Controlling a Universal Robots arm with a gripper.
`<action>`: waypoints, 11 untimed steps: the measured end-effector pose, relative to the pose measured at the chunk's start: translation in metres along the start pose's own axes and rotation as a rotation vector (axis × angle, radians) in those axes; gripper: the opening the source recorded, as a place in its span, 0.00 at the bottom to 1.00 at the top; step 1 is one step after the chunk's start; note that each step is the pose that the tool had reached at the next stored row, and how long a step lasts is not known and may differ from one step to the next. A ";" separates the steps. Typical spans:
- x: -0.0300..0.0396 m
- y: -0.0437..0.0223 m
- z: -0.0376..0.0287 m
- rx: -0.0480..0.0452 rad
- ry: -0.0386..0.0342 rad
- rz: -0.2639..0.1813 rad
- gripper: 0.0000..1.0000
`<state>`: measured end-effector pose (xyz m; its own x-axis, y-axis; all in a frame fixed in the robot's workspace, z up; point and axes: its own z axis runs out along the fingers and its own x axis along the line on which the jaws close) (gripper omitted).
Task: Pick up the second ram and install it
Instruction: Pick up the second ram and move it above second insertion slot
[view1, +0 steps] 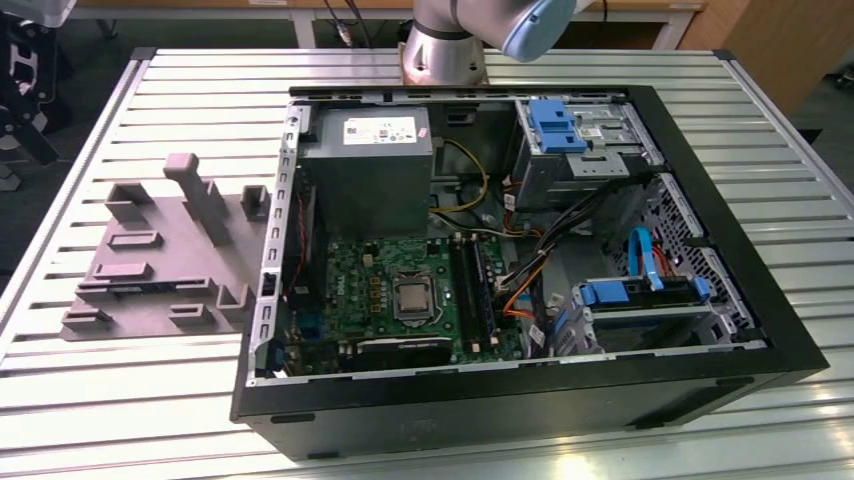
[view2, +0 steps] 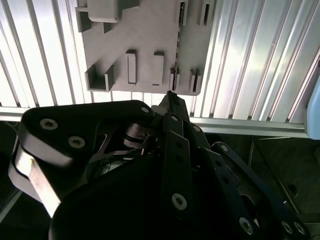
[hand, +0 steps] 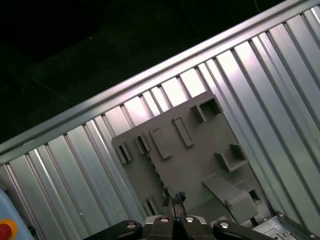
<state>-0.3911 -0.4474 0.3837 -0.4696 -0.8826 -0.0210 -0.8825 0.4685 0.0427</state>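
Gripper (view2: 170, 97) (hand: 176, 196): hanging over the fixture block in both wrist views, its jaws pressing together, nothing showing between them.
Second ram (view2: 177, 50): sitting edge-on in a fixture block slot, near the gripper but apart from it.
Fixture block (view1: 160, 260): lying by the tabletop's (view1: 534, 70) edge at the exterior view's left.
Computer case (view1: 747, 330): lying open beside the block, its motherboard (view1: 360, 275) facing up.

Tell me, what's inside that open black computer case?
A green motherboard, grey power supply, blue drive brackets and cables. Whatever lies under them is covered.
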 end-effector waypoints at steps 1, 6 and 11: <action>0.0000 0.0000 0.0000 -0.0001 0.0002 -0.004 0.11; 0.0000 0.0000 0.0000 -0.0005 0.0010 -0.024 0.11; 0.0001 0.0001 0.0000 -0.0009 0.0018 -0.042 0.11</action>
<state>-0.3912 -0.4474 0.3838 -0.4322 -0.9015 -0.0209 -0.9013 0.4311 0.0428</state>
